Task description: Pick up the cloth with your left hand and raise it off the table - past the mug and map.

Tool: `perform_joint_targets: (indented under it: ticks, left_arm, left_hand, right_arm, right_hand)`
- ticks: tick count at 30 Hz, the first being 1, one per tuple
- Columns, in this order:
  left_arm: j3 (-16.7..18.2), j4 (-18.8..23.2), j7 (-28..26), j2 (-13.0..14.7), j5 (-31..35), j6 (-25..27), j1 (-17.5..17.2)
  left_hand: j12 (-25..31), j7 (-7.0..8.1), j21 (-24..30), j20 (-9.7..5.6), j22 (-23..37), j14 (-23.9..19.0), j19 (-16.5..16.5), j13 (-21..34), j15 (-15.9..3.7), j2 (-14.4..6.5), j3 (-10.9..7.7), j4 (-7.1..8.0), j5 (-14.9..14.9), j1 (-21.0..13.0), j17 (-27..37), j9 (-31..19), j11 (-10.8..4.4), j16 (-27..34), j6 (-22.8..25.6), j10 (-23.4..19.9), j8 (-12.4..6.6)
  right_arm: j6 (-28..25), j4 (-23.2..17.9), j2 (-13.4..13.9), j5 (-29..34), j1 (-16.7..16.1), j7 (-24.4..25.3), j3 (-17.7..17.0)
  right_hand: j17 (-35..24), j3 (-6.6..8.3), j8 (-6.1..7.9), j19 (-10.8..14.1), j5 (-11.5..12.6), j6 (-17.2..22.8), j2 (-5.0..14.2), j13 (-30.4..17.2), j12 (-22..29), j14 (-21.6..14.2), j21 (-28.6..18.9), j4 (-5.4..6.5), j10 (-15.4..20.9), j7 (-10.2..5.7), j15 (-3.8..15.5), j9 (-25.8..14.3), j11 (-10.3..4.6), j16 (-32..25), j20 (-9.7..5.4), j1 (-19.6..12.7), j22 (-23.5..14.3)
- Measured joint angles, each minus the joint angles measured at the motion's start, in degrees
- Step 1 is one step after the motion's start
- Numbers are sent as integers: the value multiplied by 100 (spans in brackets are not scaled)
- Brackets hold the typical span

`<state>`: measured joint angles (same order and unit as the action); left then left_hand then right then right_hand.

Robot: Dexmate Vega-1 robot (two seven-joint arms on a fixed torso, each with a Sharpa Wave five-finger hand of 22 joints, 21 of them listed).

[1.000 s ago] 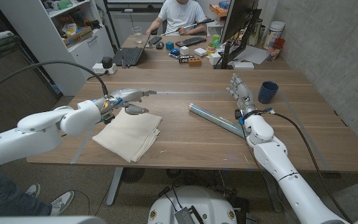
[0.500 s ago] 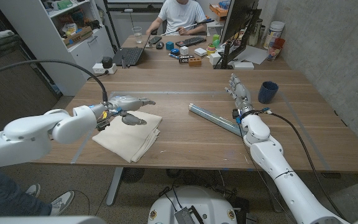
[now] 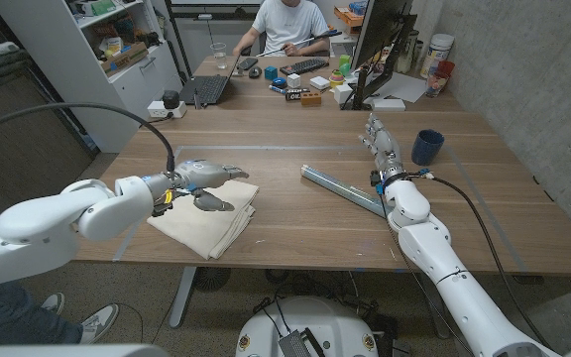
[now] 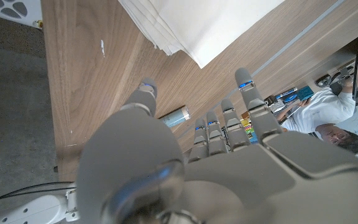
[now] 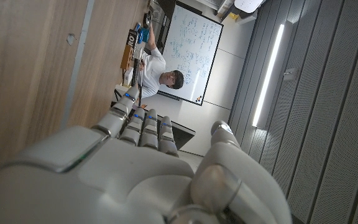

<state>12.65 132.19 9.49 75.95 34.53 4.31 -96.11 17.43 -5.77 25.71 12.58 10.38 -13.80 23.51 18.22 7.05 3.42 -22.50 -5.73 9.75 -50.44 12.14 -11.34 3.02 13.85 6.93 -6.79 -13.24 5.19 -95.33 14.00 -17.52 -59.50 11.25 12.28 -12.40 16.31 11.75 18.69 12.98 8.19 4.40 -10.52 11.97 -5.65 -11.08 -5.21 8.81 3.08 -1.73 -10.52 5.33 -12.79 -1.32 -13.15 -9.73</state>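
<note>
Over cloth (image 3: 204, 215), left hand (image 3: 206, 180) fingers (image 3: 228, 172) spread.

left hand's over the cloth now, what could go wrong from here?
1. The cloth is folded in layers, visible at its edge in the left wrist view. The left hand, open above it, may pinch only the top layer, so the cloth could unfold and drag.
2. The cloth's near corner lies close to the table edge; a push instead of a grasp might slide it off.
3. The map and mug sit toward the right hand, so a trailing cloth could brush them if swung that way.
</note>
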Motion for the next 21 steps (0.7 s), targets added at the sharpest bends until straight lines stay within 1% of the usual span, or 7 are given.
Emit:
perform_joint_targets:
  ticks: [2,3,5,9,10,13,21]
  left_arm:
    - [47,41,41,-53,155,-15,-57]
    - [47,41,108,-177,392,-50,-162]
    - [200,199,157,-293,637,-103,-255]
    - [326,314,179,-526,817,-154,-418]
    - [344,326,234,-560,1116,-272,-440]
    - [436,406,324,-751,1378,-403,-564]
    - [641,536,590,-1205,1671,-645,-807]
  left_hand:
    - [0,-18,-10,0,0,14,0,11,19,5,38,-6,0,37,0,0,57,0,-18,-23,6]
    - [0,-39,-10,0,0,12,0,23,47,17,51,6,0,78,0,0,70,0,-39,-12,30]
    - [0,-48,-10,0,0,6,0,38,60,13,98,17,0,111,0,0,111,-25,-49,30,41]
    - [3,-57,-54,0,0,33,0,55,86,34,124,33,0,158,-1,1,130,-36,-102,48,69]
    - [3,-57,-54,0,1,33,0,55,86,56,126,35,0,180,-1,0,130,-36,-102,48,84]
    - [3,-57,-54,0,1,38,0,77,91,56,160,22,18,180,-1,0,130,-36,-102,48,88]
    - [3,-27,-115,19,1,64,-24,108,115,72,166,28,23,255,-1,1,129,-35,-133,48,88]
  right_arm:
    - [0,-12,1,0,0,11,-2]
    - [-1,-34,1,2,0,30,-8]
    - [-5,-49,1,3,-1,47,-10]
    - [-16,-64,1,8,-1,74,-11]
    - [-18,-84,1,9,-2,77,-11]
    - [-39,-105,1,14,-2,95,-11]
    - [-100,-114,-10,23,17,122,16]
  right_hand:
    - [0,0,0,0,0,21,0,0,0,0,0,0,0,-21,0,0,0,0,0,0,0]
    - [0,0,0,0,0,21,0,0,0,0,0,0,0,-21,0,0,0,0,0,0,0]
    - [0,0,0,0,0,21,0,0,0,0,0,0,0,-21,0,0,0,0,0,0,0]
    - [1,0,0,0,0,42,0,0,0,1,0,0,0,0,0,0,0,0,0,0,0]
    - [1,0,0,0,0,42,0,0,0,1,0,0,0,0,0,0,0,0,0,0,0]
    - [1,0,0,0,0,42,0,0,0,1,0,0,5,0,0,0,-5,0,0,0,0]
    - [1,0,0,-1,0,42,0,0,0,1,0,0,21,0,0,0,-21,0,0,0,0]
